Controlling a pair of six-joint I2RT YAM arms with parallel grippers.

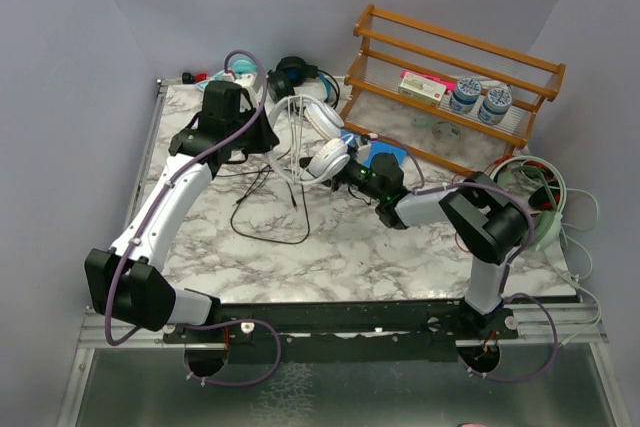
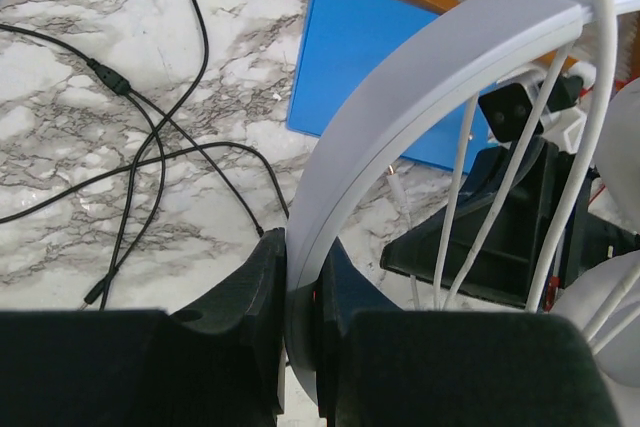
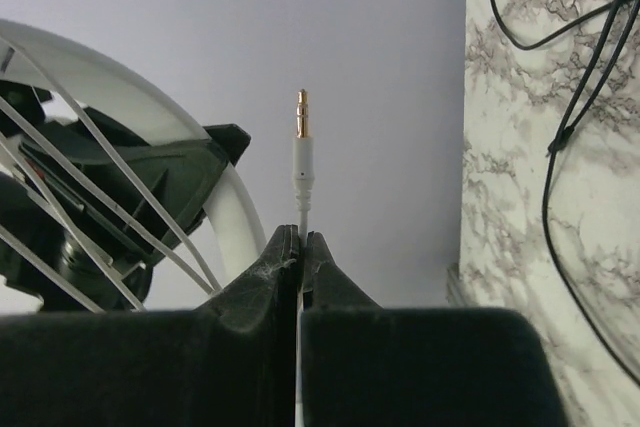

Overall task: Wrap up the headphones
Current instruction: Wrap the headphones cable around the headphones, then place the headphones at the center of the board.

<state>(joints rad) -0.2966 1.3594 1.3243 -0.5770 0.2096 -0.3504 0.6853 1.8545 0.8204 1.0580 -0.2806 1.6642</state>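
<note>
Wrapping of the white headphones (image 1: pixel 318 139) looks close to its end. The white cable (image 2: pixel 590 97) already crosses the headband (image 2: pixel 420 97) in several turns, and only the short tail with the plug (image 3: pixel 301 127) is free. The left gripper (image 2: pixel 300 287) has its fingers closed narrowly on the headband, holding the set up above the marble surface (image 1: pixel 400 247), near its middle. The right gripper (image 3: pixel 301 247) has its fingers pressed fully together on the cable just below the plug, whose gold tip stands clear above them.

To finish well, the right arm would probably need to hold the tail taut as it leads it round. It could then tuck the plug under one of the existing turns so that the coil cannot spring loose. The left grip should hold the band firm and not let it twist. Care is due with the loose black cable (image 1: pixel 265 217) lying on the surface below, which ought not to be caught up. A black headset (image 1: pixel 293 72) lies at the far edge, well apart.

No brand or lettering shows on the headband or plug. The jars (image 1: pixel 466 97) and the small box (image 1: pixel 422 85) on the wooden rack (image 1: pixel 460 42) carry labels, but these are too small to read.
</note>
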